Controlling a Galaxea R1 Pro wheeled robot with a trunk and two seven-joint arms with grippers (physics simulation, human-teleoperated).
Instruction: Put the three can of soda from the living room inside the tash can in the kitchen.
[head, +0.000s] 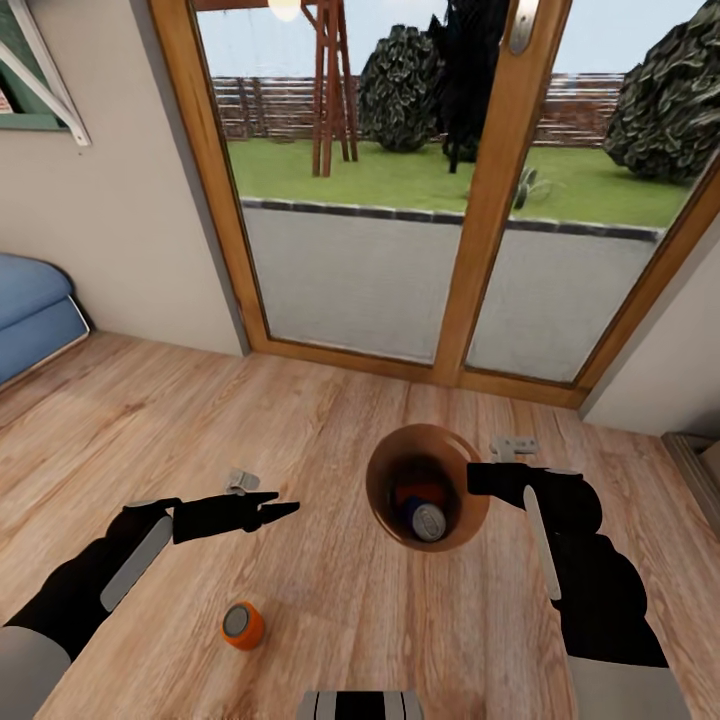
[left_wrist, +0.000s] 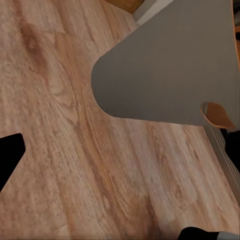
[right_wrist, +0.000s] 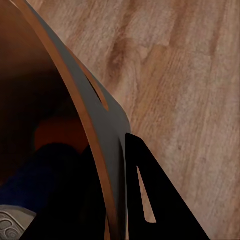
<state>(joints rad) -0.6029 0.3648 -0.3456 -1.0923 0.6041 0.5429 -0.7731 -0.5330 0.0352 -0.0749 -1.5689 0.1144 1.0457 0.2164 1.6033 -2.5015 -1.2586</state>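
The tash can (head: 378, 478), a round brown bin, hangs over the plank floor with my right gripper (head: 478, 480) shut on its rim. In the right wrist view one finger (right_wrist: 150, 200) lies against the bin's outer wall (right_wrist: 107, 117) beside a handle hole. Inside lie a dark blue can of soda (head: 428, 520) and an orange one (head: 415, 493); the blue can (right_wrist: 35, 175) also shows there. Another orange can (head: 242, 625) stands on the floor near me. My left gripper (head: 288, 503) hovers open and empty between that can and the bin.
Wood-framed glass doors (head: 490, 250) stand straight ahead with a garden behind. A blue sofa (head: 30, 310) is at the far left. A wall corner and a low ledge (head: 695, 450) close off the right. The left wrist view shows the bin's grey outer wall (left_wrist: 165, 65) over the floor.
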